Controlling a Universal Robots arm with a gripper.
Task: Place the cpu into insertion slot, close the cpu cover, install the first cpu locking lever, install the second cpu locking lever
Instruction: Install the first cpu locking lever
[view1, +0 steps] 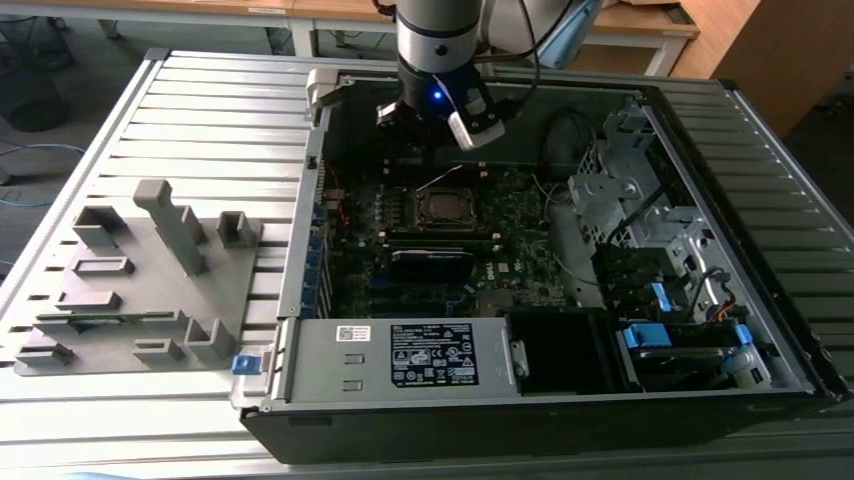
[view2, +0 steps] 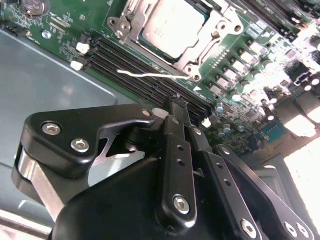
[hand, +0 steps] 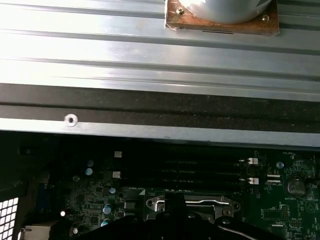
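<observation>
Lying open across the exterior view, a case (view1: 534, 432) holds a motherboard (view1: 523, 262). The arm (view1: 438, 35) hangs at upper centre, its gripper (view2: 179, 103) clenched on nothing. Mid-frame, the cpu (view1: 447, 208) sits framed by the cover (view2: 216, 21).

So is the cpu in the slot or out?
In: the cpu lies flat within the cover window, in the second wrist view.
</observation>
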